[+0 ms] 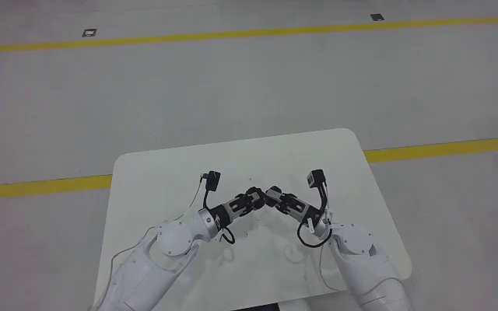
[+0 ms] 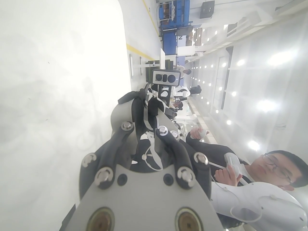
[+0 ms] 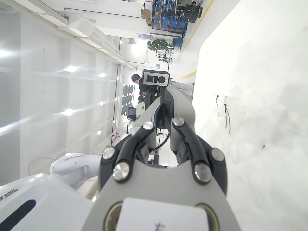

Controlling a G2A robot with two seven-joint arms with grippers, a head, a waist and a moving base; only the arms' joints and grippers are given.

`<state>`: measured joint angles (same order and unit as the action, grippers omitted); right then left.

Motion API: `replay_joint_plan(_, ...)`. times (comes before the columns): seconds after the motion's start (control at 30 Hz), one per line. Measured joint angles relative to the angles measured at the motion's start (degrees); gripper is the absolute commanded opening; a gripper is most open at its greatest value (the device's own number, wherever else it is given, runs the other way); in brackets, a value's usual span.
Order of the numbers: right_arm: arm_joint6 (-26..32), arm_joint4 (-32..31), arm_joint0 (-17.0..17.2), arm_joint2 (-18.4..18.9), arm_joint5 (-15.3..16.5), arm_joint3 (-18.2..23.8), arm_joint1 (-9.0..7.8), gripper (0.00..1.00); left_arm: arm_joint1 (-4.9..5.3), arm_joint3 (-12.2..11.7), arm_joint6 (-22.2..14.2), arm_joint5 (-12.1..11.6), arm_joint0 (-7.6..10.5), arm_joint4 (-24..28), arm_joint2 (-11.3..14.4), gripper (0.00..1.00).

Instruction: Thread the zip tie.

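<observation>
White worktop [image 1: 156, 186], left claw [image 1: 258, 195] facing right claw [image 3: 164, 100] above its middle.
Cannot tell left grip; right pinched closed; looks mid-threading.

Little print can be read. A white label [image 3: 166, 214] on the base of the right gripper [image 3: 161, 108] bears one small dark mark, cut off at the edge and not legible; dark lettering [image 3: 10, 194] on a white shell [image 3: 48, 193] near it is cropped as well; far off in the hall, a pale panel by a blue one [image 2: 179, 13] carries what may be a single dark letter [image 2: 180, 37].
</observation>
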<state>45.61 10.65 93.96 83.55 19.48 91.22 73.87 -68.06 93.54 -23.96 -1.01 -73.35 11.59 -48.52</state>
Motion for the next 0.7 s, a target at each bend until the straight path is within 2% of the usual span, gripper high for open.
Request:
replay_joint_plan(0.17,0.45,0.05,0.13,0.31,0.0,0.17,0.14,0.0,-0.03,-0.03,0.12,0.12,-0.01,-0.05,0.04,0.15)
replay_joint_plan(0.3,0.91,0.11,0.24,0.48,0.0,0.3,0.25,0.0,-0.08,-0.03,0.27,0.19,0.0,-0.18,0.18,0.12)
replay_joint_plan(0.53,1.24,-0.24,0.27,0.67,0.0,0.16,0.46,0.0,-0.15,-0.15,0.27,0.14,0.04,-0.16,0.36,0.0)
replay_joint_plan(0.7,1.3,-0.51,0.33,0.73,0.0,0.16,0.58,0.0,-0.17,-0.24,0.12,0.04,0.07,-0.13,0.39,0.0)
